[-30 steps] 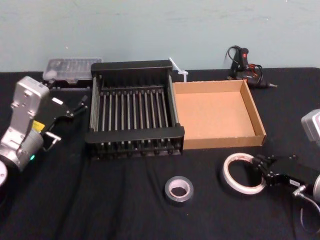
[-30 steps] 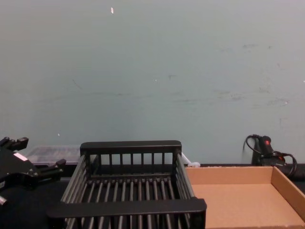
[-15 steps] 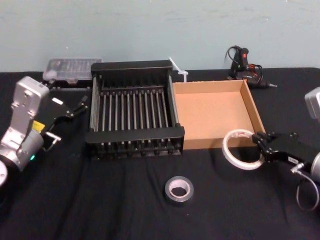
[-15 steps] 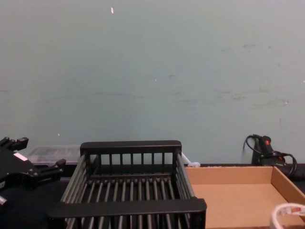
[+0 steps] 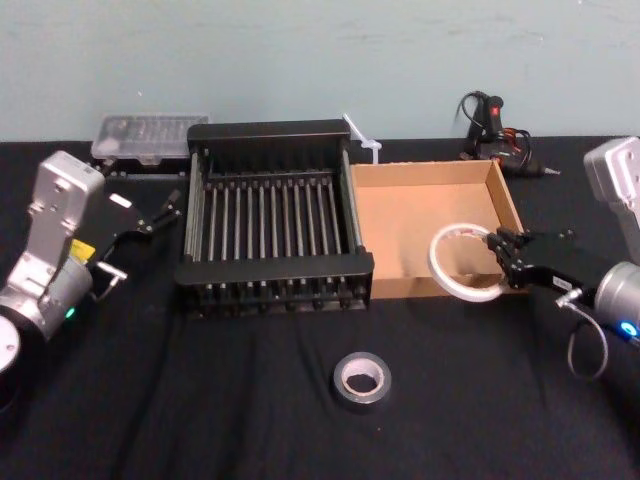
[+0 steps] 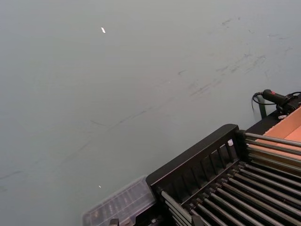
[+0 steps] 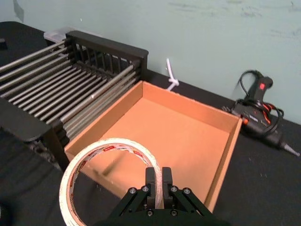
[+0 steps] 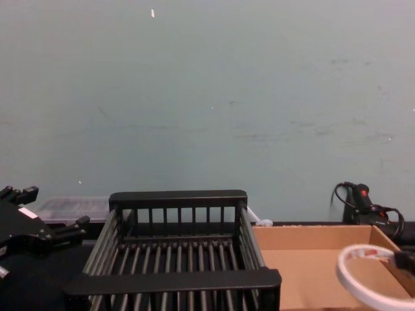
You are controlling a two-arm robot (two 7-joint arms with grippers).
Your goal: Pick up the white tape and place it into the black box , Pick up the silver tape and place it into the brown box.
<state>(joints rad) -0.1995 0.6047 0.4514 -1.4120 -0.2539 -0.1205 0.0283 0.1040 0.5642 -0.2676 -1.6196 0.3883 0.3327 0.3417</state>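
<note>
My right gripper (image 5: 497,253) is shut on the rim of the white tape (image 5: 440,268), holding the ring tilted in the air over the front wall of the brown box (image 5: 420,215). The right wrist view has the fingers (image 7: 152,178) pinching the white tape (image 7: 110,142) above the brown box (image 7: 174,127). The black box (image 5: 275,270) stands just left of the brown box. The silver tape (image 5: 360,400) lies flat on the cloth in front of both boxes. My left gripper (image 5: 165,212) is parked open, left of the black box.
A clear plastic case (image 5: 148,135) sits behind the black box at the back left. A glue gun with cables (image 5: 490,125) lies at the back right, and a white plastic strip (image 5: 360,135) lies behind the boxes. Black cloth covers the table.
My right gripper has lifted the white tape off the cloth and carried it back and leftward, over the brown box's front wall. The left arm and the silver tape have stayed put.
</note>
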